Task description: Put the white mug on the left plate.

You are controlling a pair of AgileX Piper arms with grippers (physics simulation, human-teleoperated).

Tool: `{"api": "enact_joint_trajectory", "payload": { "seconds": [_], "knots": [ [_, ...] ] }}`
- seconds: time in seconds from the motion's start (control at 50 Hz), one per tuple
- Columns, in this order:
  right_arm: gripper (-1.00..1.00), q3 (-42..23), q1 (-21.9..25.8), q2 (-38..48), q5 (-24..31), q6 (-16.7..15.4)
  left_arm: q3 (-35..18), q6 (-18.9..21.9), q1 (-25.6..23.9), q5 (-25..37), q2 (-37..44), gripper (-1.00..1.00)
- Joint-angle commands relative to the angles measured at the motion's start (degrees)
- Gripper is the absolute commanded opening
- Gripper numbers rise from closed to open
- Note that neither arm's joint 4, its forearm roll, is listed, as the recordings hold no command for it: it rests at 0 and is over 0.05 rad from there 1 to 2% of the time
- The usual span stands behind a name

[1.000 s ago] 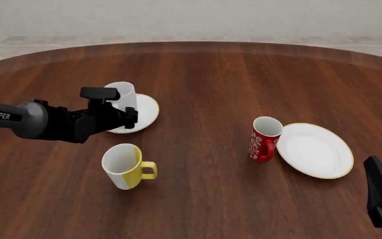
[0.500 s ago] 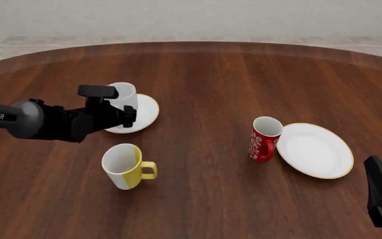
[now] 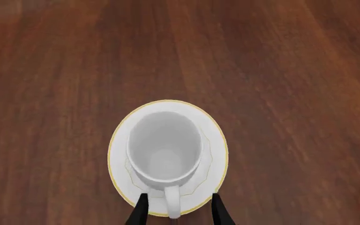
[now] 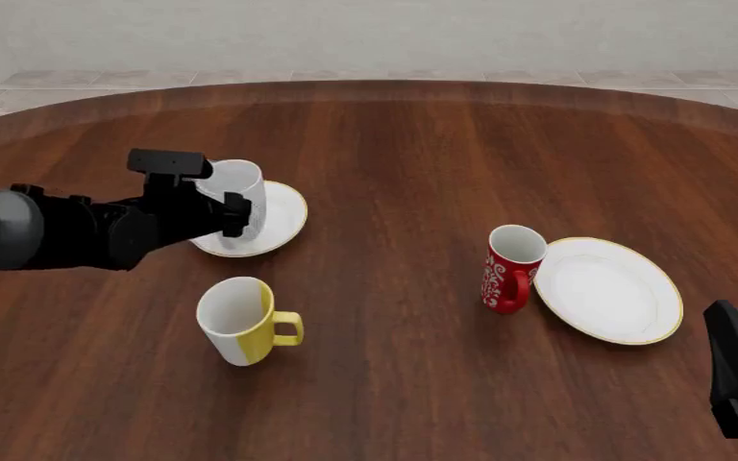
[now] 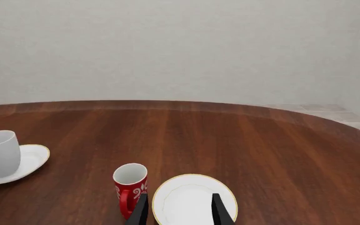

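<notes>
The white mug (image 4: 238, 186) stands upright on the left plate (image 4: 287, 215), a small white plate with a gold rim. In the left wrist view the mug (image 3: 164, 150) sits on the plate (image 3: 216, 140) with its handle pointing back at my left gripper (image 3: 179, 199). That gripper (image 4: 233, 213) is open. Its two fingertips stand either side of the handle and do not touch it. My right gripper (image 4: 732, 346) is open and empty at the table's near right; it also shows in the right wrist view (image 5: 178, 200).
A yellow-and-white mug (image 4: 239, 321) stands just in front of the left plate. A red patterned mug (image 4: 510, 268) stands beside the larger right plate (image 4: 607, 290). Bare wood lies between the two groups.
My left arm has shifted a little to the left and is still at the white mug. The mug stays put on the left plate. The right arm has not moved.
</notes>
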Motion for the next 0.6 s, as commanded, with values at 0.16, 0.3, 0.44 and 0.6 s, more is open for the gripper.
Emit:
{"api": "enact_joint_trajectory", "payload": {
  "seconds": [0.16,0.3,0.44,0.6],
  "knots": [
    [1.0,-0.1,0.19,0.0,0.0,-0.11,3.23,0.93,0.28,2.52,-7.43,1.0],
    [1.0,-0.53,0.28,0.02,0.31,-0.19,5.1,1.25,-0.34,4.67,-12.73,1.0],
    [1.0,-0.31,0.32,0.02,-0.04,-0.17,6.98,1.66,-1.41,6.88,-18.27,1.0],
    [1.0,-0.71,0.29,0.01,0.17,-0.05,8.83,1.66,-2.41,8.9,-23.35,1.0]
  ]
}}
